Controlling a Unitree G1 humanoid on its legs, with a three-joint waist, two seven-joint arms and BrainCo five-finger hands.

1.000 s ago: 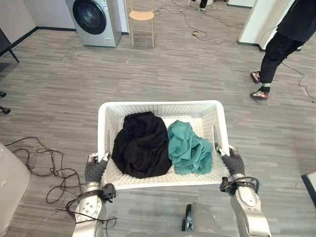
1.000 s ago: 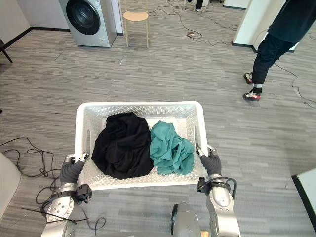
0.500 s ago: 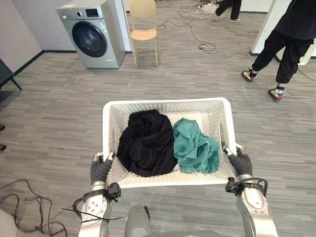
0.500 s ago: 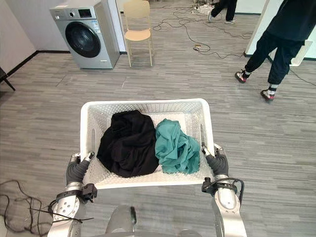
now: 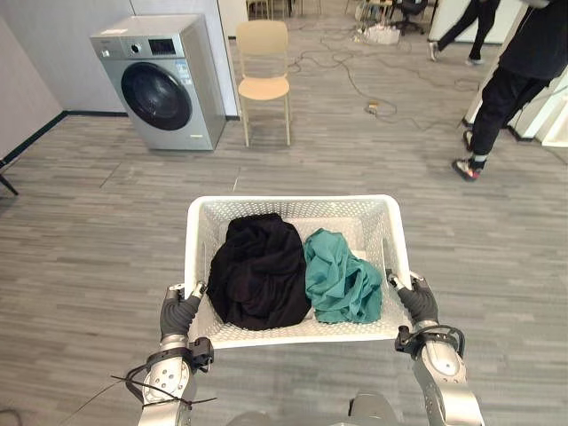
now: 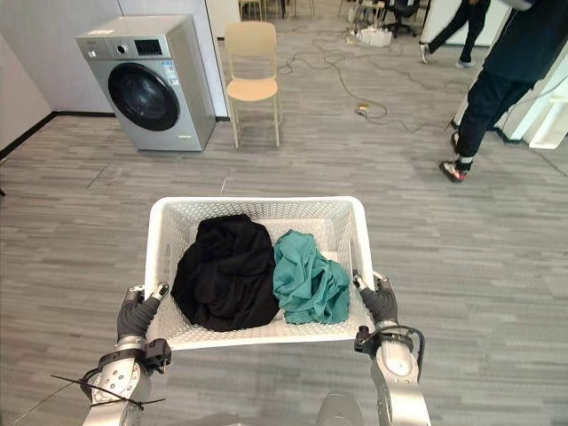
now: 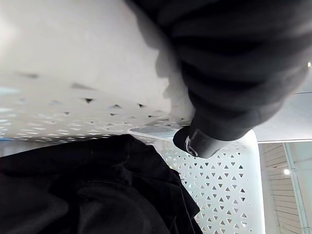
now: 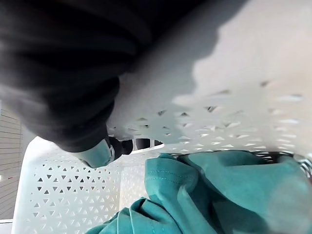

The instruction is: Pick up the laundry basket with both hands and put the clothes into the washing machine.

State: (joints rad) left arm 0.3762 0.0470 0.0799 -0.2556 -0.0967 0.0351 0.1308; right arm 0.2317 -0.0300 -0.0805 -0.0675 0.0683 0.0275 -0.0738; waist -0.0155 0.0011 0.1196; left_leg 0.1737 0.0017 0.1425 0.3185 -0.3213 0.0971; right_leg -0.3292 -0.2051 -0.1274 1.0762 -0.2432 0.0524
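Left hand and right hand, low in frame, each grip one short side of the laundry basket. In the wrist views we see a dark fingertip hooked over the rim. Basket: white plastic, rectangular, rounded corners, triangular perforations, centre frame. Inside it a crumpled black garment lies left and a teal garment right, touching. Upper left: silver washing machine, round dark door; pale chair beside.
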